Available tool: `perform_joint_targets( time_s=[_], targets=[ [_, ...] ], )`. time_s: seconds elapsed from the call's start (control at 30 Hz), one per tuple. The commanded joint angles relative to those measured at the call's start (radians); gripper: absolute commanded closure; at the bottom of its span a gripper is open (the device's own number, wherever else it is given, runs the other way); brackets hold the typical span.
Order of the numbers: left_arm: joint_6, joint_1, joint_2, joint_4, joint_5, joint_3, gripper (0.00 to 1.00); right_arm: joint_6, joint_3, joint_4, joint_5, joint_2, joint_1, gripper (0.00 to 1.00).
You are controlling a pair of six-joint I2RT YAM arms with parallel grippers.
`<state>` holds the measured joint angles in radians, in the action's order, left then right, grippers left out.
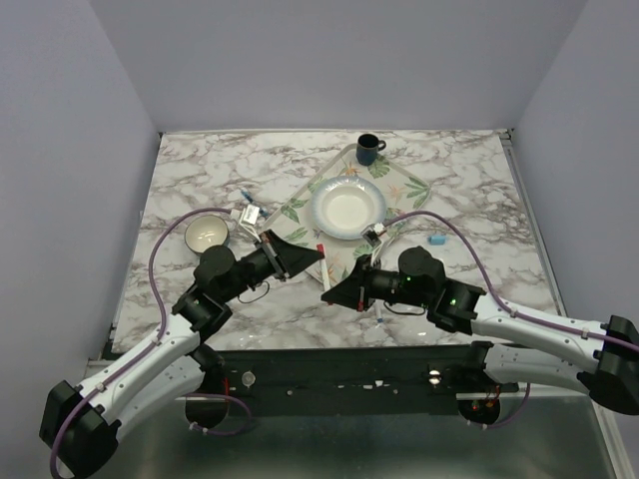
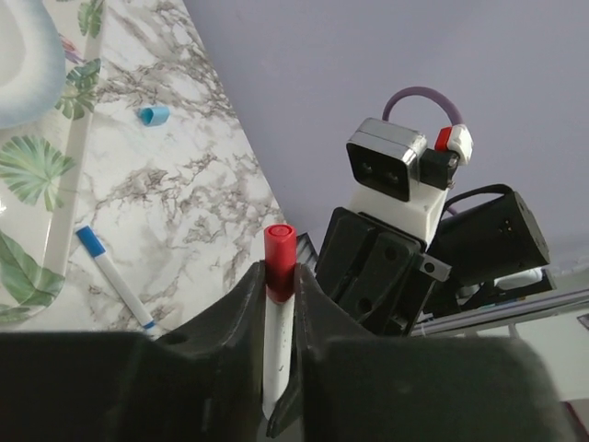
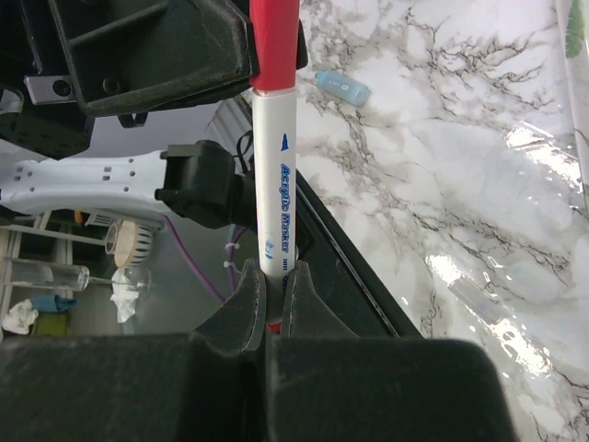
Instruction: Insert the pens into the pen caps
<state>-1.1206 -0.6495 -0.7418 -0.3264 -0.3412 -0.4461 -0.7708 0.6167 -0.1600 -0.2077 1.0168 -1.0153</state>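
Observation:
A slim white pen (image 3: 274,184) with blue print stands between the two grippers above the table's near middle. A red pen cap (image 2: 279,258) sits over its top end. My left gripper (image 2: 280,276) has its fingers against both sides of that cap. My right gripper (image 3: 272,290) is shut on the pen's lower end, where a bit of red shows. From above, the pen (image 1: 324,271) bridges the left gripper (image 1: 303,257) and the right gripper (image 1: 337,290). A blue-tipped white pen (image 2: 115,276) lies on the marble. A light-blue cap (image 2: 154,114) lies further off.
A leaf-patterned tray (image 1: 397,188) holds a white plate (image 1: 347,208), with a dark mug (image 1: 368,150) at its far corner. A small bowl (image 1: 207,234) stands at the left, near a white object (image 1: 250,215) and a small light-blue item (image 3: 342,87).

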Motion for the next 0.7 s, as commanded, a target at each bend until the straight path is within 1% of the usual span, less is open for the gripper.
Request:
perform_joint_targets(
  time_s=[0.0,0.03,0.1,0.13,0.23,0.33,0.43,0.5,0.57,0.67],
  targets=[
    [0.001,-0.032,0.018,-0.002,-0.127,0.01,0.65,0.086,0.067,-0.061,0.013,-0.02,0.014,0.99],
    [0.001,-0.032,0.025,-0.002,-0.124,0.009,0.55,0.093,0.066,-0.061,0.005,-0.024,0.015,0.99],
    [0.002,-0.033,0.051,-0.002,-0.113,0.007,0.48,0.102,0.064,-0.061,-0.015,-0.027,0.014,0.99],
    [0.004,-0.032,0.059,0.001,-0.108,0.006,0.41,0.1,0.063,-0.059,-0.021,-0.032,0.014,0.99],
    [0.022,-0.032,0.079,0.009,-0.102,-0.003,0.33,0.103,0.052,-0.064,-0.041,-0.05,0.012,0.99],
    [0.067,-0.032,0.084,0.051,-0.099,-0.042,0.27,0.116,0.051,-0.065,-0.085,-0.072,0.011,0.99],
    [0.143,-0.032,0.075,0.11,-0.101,-0.109,0.23,0.134,0.044,-0.069,-0.134,-0.106,0.007,0.99],
    [0.202,-0.032,0.058,0.145,-0.09,-0.166,0.22,0.152,0.048,-0.061,-0.179,-0.125,0.006,0.99],
    [0.225,-0.032,0.033,0.167,-0.085,-0.212,0.21,0.163,0.052,-0.04,-0.206,-0.132,0.006,0.99],
    [0.245,-0.032,0.003,0.158,-0.102,-0.262,0.2,0.168,0.057,-0.019,-0.208,-0.138,0.006,0.99]
  ],
)
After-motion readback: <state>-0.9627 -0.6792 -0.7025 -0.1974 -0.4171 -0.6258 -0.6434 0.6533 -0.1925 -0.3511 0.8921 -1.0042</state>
